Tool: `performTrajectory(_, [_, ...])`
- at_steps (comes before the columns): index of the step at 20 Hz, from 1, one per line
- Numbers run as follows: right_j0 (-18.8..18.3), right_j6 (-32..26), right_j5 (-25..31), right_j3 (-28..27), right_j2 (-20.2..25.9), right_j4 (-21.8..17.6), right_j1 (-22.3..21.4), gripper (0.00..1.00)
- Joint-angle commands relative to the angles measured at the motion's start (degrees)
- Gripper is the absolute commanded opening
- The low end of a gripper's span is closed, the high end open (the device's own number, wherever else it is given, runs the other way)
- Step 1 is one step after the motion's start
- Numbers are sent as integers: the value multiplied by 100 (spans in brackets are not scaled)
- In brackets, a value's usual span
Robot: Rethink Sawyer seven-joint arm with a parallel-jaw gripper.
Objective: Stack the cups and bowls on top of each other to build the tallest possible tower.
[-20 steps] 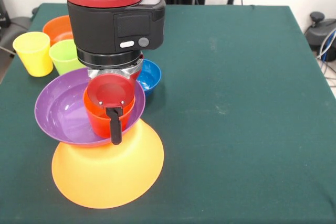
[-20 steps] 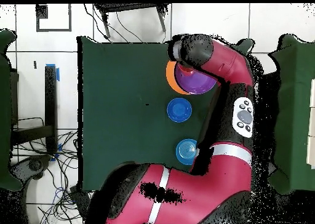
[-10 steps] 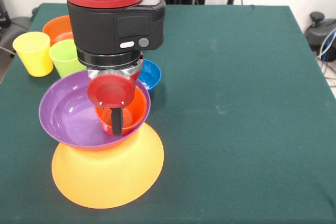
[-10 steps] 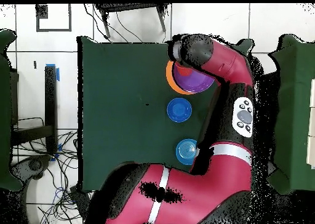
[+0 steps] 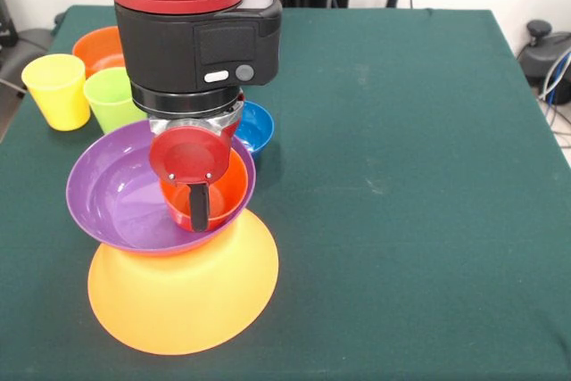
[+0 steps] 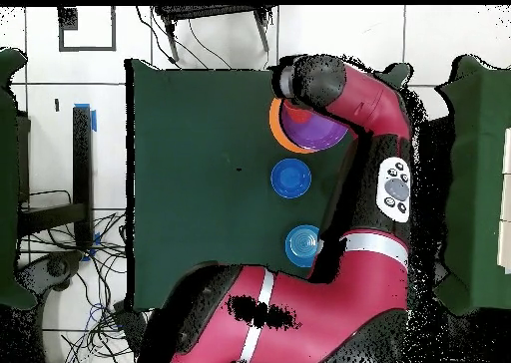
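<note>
Front view, tower: the very large yellow-orange bowl [image 5: 178, 301] is lying upside down on the table [image 5: 401, 176], the purple bowl [image 5: 111, 194] is sitting upright on it, and the orange-red cup [image 5: 227, 189] is resting inside the purple bowl.
Front view, change: a second ago the purple bowl was tipping to one side and the cup was standing further left in it; now the bowl is sitting closer to level and the cup is lying further right in it. Over the last half second nothing is visibly shifting.
Front view, meaning for task: the third tier, the cup, is in the purple bowl, and whether the gripper has closed on it cannot be told; release and withdrawal are not yet showing.
Front view, gripper [image 5: 198, 216]: it is hanging at the near side of the cup; whether it is gripping the wall or standing free cannot be told.
Front view, remaining pieces: the yellow cup [image 5: 56, 88], lime green cup [image 5: 111, 95] and orange bowl [image 5: 94, 46] are waiting near the far left corner; the dark blue bowl [image 5: 254, 127] is sitting just behind the tower.
Front view, writing: none is reading legibly; the wrist housing is showing only unmarked buttons.
Overhead view, tower: the arm [image 6: 369, 130] is covering most of it; only part of the purple bowl [image 6: 319, 135], part of the orange-red cup and an orange rim are showing.
Overhead view, other pieces: the dark blue bowl [image 6: 290, 179] and light blue bowl [image 6: 301, 245] are lying apart on the cloth.
Overhead view, change: the purple bowl is lying slightly further left than a second ago, and more of the cup is showing.
Overhead view, writing: none is legible.
</note>
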Motion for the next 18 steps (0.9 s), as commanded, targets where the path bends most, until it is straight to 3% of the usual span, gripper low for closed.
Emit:
performTrajectory(1, [106, -16, 133, 236, 540, -11, 231, 0])
performTrajectory(10, [34, -125, -123, 265, 748, 68, 242, 0])
performTrajectory(18, [150, 36, 50, -97, 762, 193, 352, 0])
